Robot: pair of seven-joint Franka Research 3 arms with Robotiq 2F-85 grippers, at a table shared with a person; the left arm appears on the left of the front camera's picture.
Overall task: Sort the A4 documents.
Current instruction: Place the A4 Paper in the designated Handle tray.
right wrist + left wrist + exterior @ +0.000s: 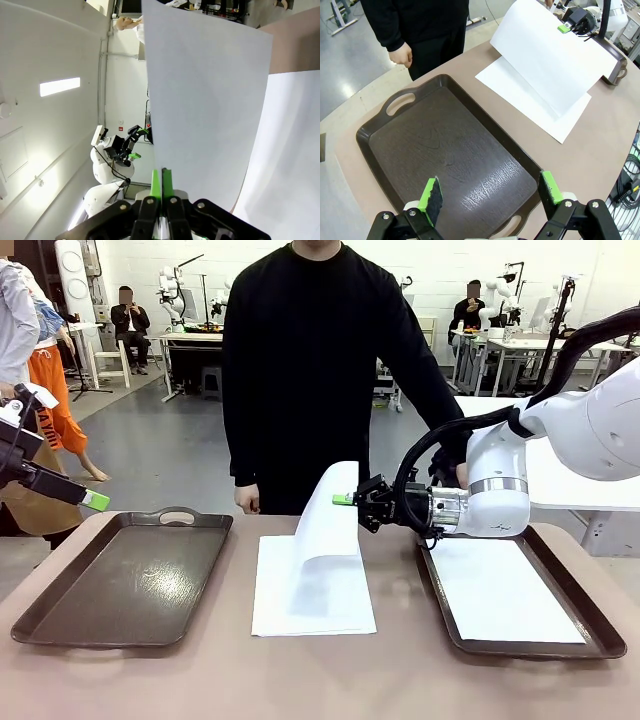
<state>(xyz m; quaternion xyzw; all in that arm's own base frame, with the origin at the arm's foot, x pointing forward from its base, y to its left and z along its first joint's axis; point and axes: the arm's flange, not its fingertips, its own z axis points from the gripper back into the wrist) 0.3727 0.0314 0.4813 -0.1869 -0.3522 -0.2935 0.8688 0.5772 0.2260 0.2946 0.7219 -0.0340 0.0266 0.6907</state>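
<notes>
1. The brown tabletop (400, 670) carries two dark trays; a person (310, 370) in black stands at its far edge.
2. The left tray (130, 585) lies at the robot's left; the right tray (600, 632) lies at its right, with one white sheet (500, 590) flat inside.
3. A4 documents (285, 605) lie flat on the tabletop between the trays; how many, I cannot tell; the lifted sheet (335, 520) curls up from them.
4. The right tool (345, 499) is pinched tight on the lifted sheet's upper edge; the left tool (490, 186) hangs above the left tray, jaws spread wide, gripping nothing.
</notes>
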